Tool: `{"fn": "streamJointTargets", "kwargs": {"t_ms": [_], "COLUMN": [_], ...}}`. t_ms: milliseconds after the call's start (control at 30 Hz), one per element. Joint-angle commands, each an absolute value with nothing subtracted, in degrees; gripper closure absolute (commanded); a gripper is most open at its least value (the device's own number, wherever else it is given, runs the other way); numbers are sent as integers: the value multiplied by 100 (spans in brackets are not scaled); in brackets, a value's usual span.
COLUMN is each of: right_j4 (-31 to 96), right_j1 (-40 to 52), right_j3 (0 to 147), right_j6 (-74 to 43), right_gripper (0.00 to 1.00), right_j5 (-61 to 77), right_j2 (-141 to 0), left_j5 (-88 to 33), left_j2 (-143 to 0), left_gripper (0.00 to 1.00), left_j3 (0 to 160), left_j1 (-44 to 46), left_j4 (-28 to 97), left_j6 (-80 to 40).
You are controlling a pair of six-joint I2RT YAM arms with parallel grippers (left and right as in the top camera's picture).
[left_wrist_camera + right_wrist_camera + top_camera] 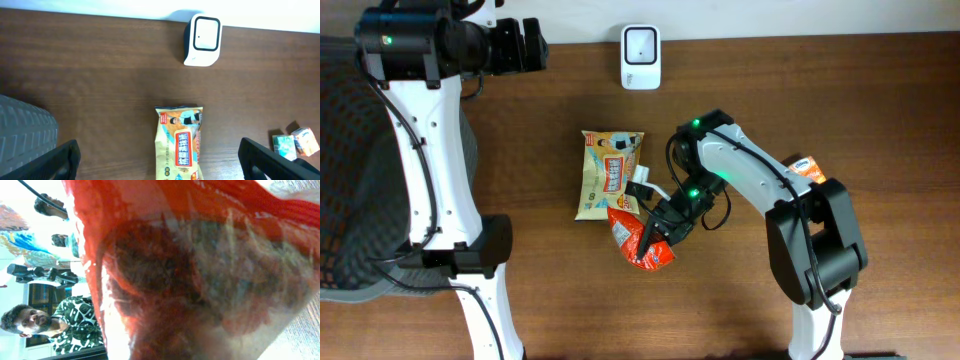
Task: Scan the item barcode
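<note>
1. Overhead view:
   - L claw is up at the far-left corner of the table, jaws spread wide, nothing in them.
   - R claw is low over mid-table, pinched nearly closed on the edge of a red snack bag.
   - The red bag's upper end touches or overlaps the bottom corner of a yellow snack bag.
   - A white scanner stands at the far edge, well apart from both bags.
   - A small orange-blue carton sits beside the R arm.
   - A grey plastic basket is at the left.
2. L wrist view:
   - Both dark fingers show at the bottom corners, far apart, w/ nothing between them.
   - The scanner is near the table's far edge, w/ the yellow bag below it.
   - Small cartons lie at the right.
3. R wrist view:
   - The red bag fills most of the frame, pressed right up to the lens.
   - It has red film around a clear window, contents blurred.
   - Own fingers are hidden behind it.
</note>
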State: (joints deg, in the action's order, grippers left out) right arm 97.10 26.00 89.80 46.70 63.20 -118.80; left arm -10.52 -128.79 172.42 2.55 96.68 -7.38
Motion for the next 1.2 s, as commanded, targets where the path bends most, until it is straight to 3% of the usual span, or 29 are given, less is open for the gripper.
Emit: {"fn": "streamJointTargets", "kwargs": {"t_ms": [0,100,200,233,267,333,400,433,500,567,600,667,700,833,1000,1100,1167], "right_j4": [9714,9480,7878,6938,6364,6147,6147,6149,6149,6560,6827,7295,7384,7341,5621,5754,6724], "right_j1": [2624,2528,2025,1763,1599,1557,1662,1732,1806,1815,1815,1815,1815,1876,1881,1872,1863], "right_j3": [8995,8995,8997,8997,8997,8997,8995,8995,8997,9400,9675,10114,10130,9756,8228,8381,9341], "right_j6": [4777,4613,2480,982,-438,-1347,-1404,-1404,-1406,-1450,-1452,-1448,-1448,-1446,-1450,-1450,-1446], "right_gripper": [96,96,96,96,96,95,78,45,40,43,51,93,96,96,96,95,80], "right_j5": [6377,6401,6287,5374,3479,1059,624,491,464,464,467,469,469,486,617,615,360], "right_j2": [-11821,-11821,-11821,-11821,-11821,-11821,-11821,-11824,-11821,-11821,-11821,-11821,-11821,-11837,-11841,-11832,-11832], "left_j5": [-1092,-1092,-1092,-1092,-1092,-1092,-1092,-1092,-1092,-1090,-1092,-1092,-1092,-1092,-1092,-1092,-1092], "left_j2": [-12785,-12785,-12785,-12785,-12785,-12785,-12785,-12785,-12785,-12785,-12785,-12785,-12785,-12785,-12785,-12785,-12785], "left_gripper": [1,1,1,1,1,1,1,1,1,1,1,1,1,1,1,1,1], "left_j3": [17310,17310,17310,17310,17310,17310,17310,17310,17310,17310,17310,17310,17310,17310,17310,17310,17310], "left_j1": [235,235,233,235,235,235,235,235,233,233,235,233,235,235,233,233,233], "left_j4": [9671,9671,9671,9671,9671,9671,9671,9671,9671,9671,9671,9671,9671,9671,9671,9671,9671], "left_j6": [-770,-770,-770,-770,-770,-770,-770,-770,-770,-770,-770,-770,-770,-770,-770,-770,-770]}}
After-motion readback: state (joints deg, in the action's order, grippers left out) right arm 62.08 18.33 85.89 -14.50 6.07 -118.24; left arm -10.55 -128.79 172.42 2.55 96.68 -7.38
